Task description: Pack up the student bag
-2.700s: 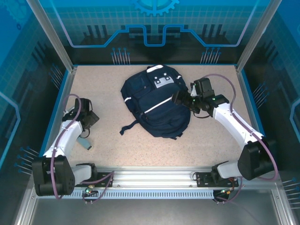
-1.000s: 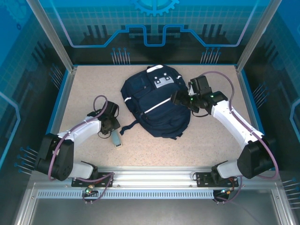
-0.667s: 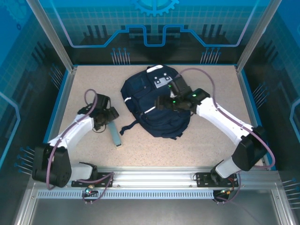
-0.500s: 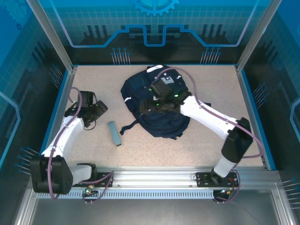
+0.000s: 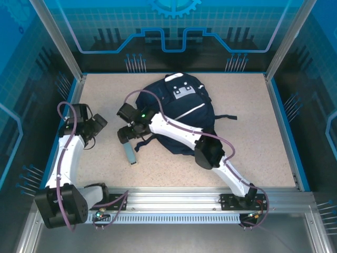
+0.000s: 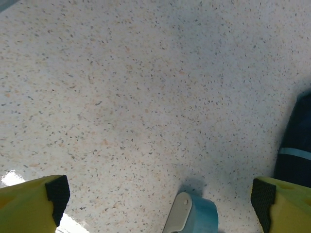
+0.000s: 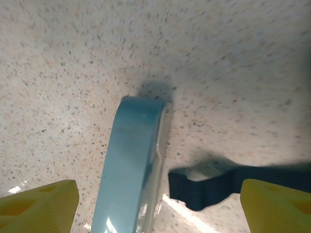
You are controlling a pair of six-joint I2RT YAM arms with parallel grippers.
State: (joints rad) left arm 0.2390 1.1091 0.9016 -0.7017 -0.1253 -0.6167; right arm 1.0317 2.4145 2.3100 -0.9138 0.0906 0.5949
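The student bag, a navy backpack with a white stripe, lies mid-table; its edge shows in the left wrist view. A light-blue oblong case lies on the table to the bag's left. My right arm reaches across the bag, and its gripper hangs open just above the case's far end. In the right wrist view the case sits between the open gripper fingers, beside a dark strap end. My left gripper is open and empty, left of the case.
Speckled tabletop is bare right of the bag and along the front. A loose bag strap trails to the right. Blue side walls and a metal rail at the front bound the table.
The left gripper opened, let go of the case and pulled back to the left. The right arm swung from the bag's right side across it to above the case.
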